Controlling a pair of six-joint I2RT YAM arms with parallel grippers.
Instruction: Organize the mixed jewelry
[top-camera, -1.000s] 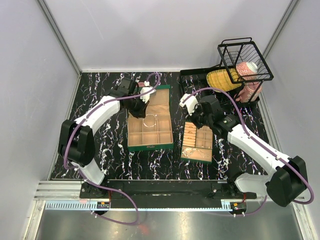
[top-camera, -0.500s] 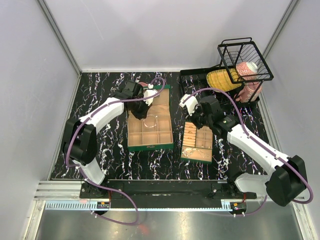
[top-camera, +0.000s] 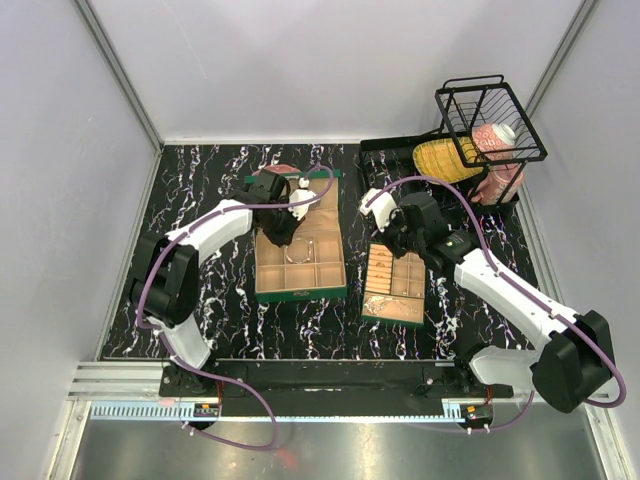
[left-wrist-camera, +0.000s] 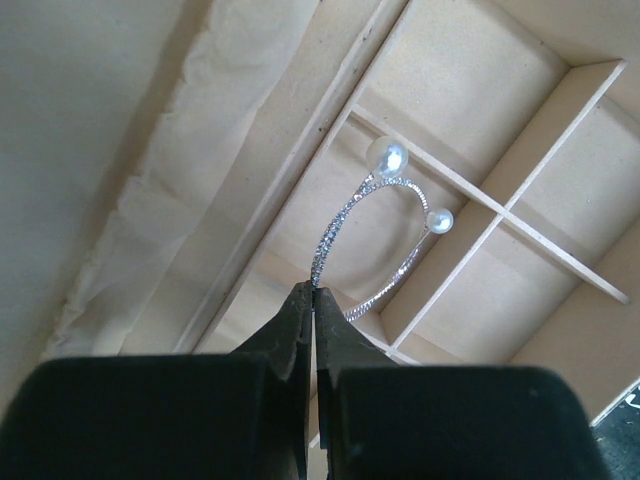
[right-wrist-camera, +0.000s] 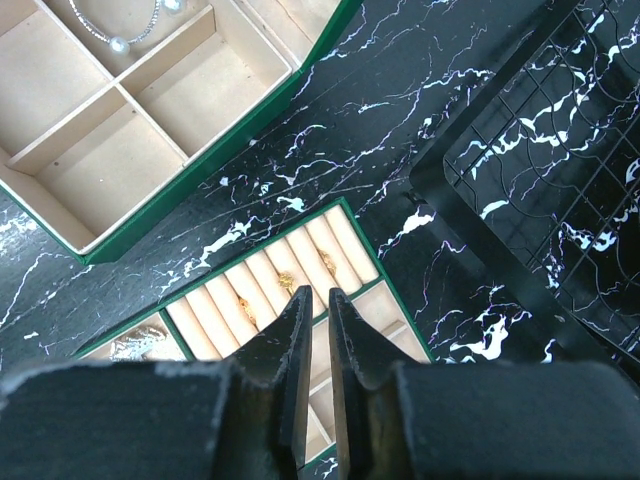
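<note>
Left gripper (left-wrist-camera: 313, 290) is pinching the bangle (left-wrist-camera: 372, 235) above a compartment of the green box (top-camera: 300, 292). Right gripper (right-wrist-camera: 312, 300), nearly pressed together and empty, hovers over the tray (right-wrist-camera: 262, 288) holding 3 gold rings (right-wrist-camera: 285, 281). Risk: the thin hoop may slip or snag a divider on release. Since 1 second ago, the left arm has lowered over the box.

We see even, bright light overhead with soft shadows. In both wrist views the near fingers (left-wrist-camera: 312, 330) blur at the lower edge; the box dividers (left-wrist-camera: 500, 215) stay sharp.
</note>
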